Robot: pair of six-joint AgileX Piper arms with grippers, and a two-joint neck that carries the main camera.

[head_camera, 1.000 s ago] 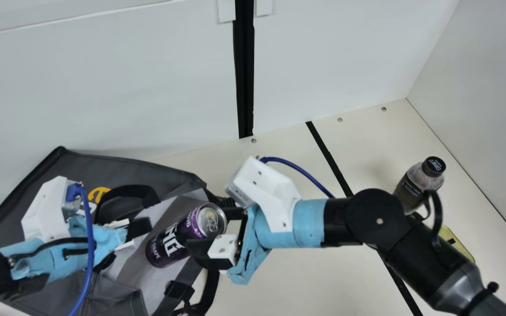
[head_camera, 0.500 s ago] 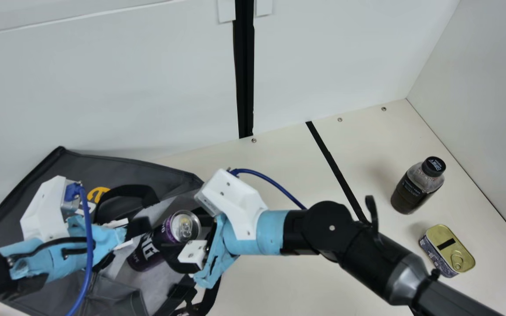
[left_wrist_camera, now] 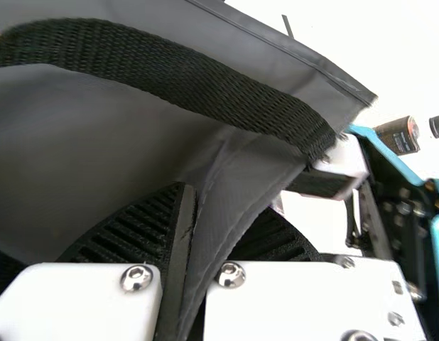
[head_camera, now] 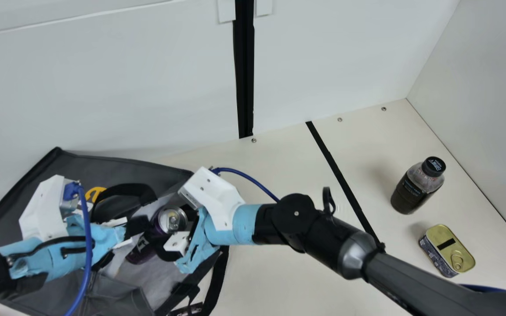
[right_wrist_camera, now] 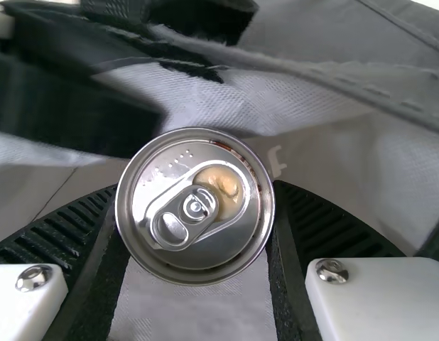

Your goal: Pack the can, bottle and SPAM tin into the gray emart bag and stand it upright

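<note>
Snugly, ribbed right gripper (head_camera: 163,232) clasps round can (head_camera: 171,219) in creased bag (head_camera: 117,170).

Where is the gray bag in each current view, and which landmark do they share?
Main view: the gray bag, lower left.
Left wrist view: the bag, upper left down to bottom center.
Right wrist view: the bag, spread behind the can.
Shared landmark: the right gripper, respectively lower left of center, right side, bottom edge.
</note>
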